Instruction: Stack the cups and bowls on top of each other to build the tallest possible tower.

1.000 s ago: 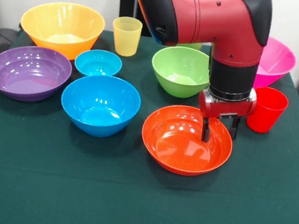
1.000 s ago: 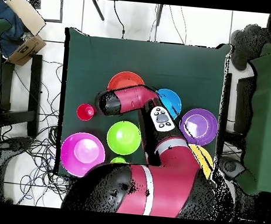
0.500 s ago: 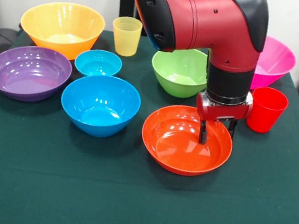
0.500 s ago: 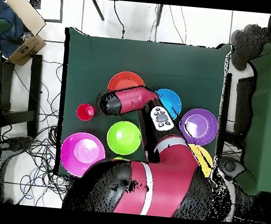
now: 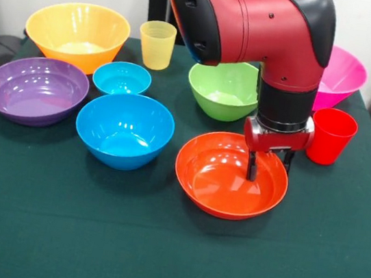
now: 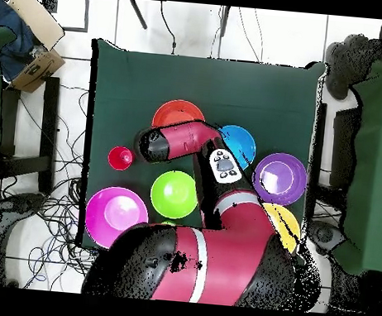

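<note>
One claw straddles the glossy red-orange plastic bowl's far right rim, fingers apart, not yet clamped.

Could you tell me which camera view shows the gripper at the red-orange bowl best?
The front view. There the gripper shows whole, with one finger inside the red-orange bowl and the other outside its far rim. In the overhead view the arm covers the gripper, and only part of the bowl shows.

A dark green table carries seven separate bowls and two visible cups, none stacked.
</note>
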Robot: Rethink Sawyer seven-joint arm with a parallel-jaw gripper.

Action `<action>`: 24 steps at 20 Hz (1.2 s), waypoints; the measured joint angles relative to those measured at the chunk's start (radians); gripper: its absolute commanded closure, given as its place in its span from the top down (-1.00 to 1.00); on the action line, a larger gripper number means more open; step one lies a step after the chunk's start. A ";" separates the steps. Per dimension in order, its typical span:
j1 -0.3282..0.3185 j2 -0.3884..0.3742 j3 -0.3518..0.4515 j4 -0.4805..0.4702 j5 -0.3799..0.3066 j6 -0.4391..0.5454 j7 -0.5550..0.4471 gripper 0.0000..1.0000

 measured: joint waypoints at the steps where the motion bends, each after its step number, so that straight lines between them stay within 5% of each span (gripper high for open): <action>1: 0.000 0.000 -0.001 -0.001 0.000 0.000 0.000 1.00; 12: 0.002 0.000 -0.011 -0.007 0.002 -0.001 0.000 1.00; 13: 0.003 -0.001 -0.013 -0.009 0.002 -0.001 0.000 -1.00; 24: 0.006 -0.012 -0.017 -0.039 0.010 0.000 0.000 -1.00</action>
